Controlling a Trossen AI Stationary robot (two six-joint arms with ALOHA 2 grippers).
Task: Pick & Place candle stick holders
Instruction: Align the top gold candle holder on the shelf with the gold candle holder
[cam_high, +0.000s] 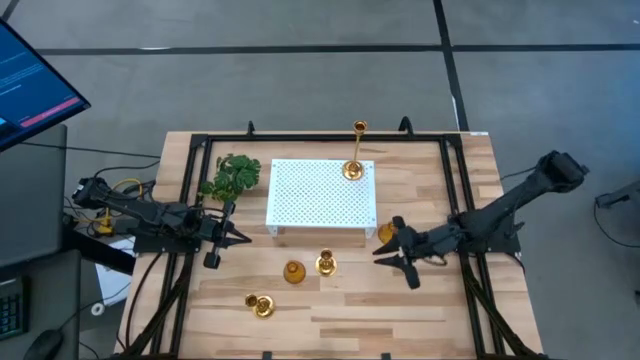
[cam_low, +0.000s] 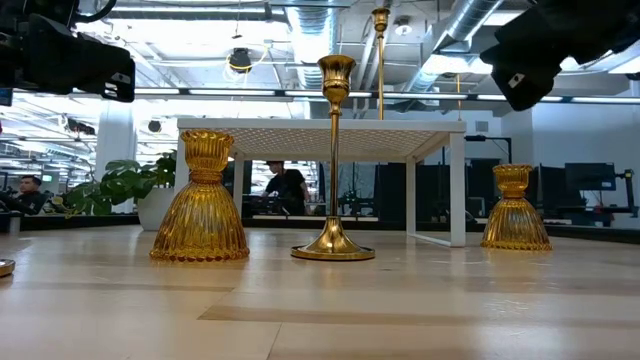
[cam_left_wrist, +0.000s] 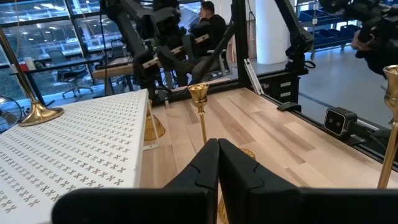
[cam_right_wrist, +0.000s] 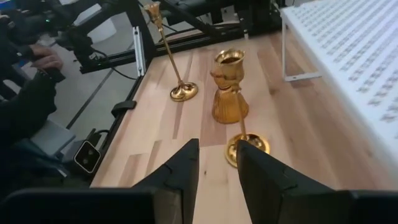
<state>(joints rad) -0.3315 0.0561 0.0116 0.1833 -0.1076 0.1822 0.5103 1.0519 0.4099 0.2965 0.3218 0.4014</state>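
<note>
Five candle stick holders are in play: one slim one (cam_high: 354, 160) already stands on the white perforated stand (cam_high: 320, 195), and four remain on the table (cam_high: 420, 310). My right gripper (cam_high: 392, 252) hovers with fingers a little apart, a squat holder (cam_high: 392, 229) just beside it toward the stand. Ahead of it toward the left arm stands the upright mid-height slim holder (cam_high: 325, 263), stem vertical. The left gripper (cam_high: 232, 238) has its fingers together and hangs farther away, so I judge the right arm better placed.
</note>
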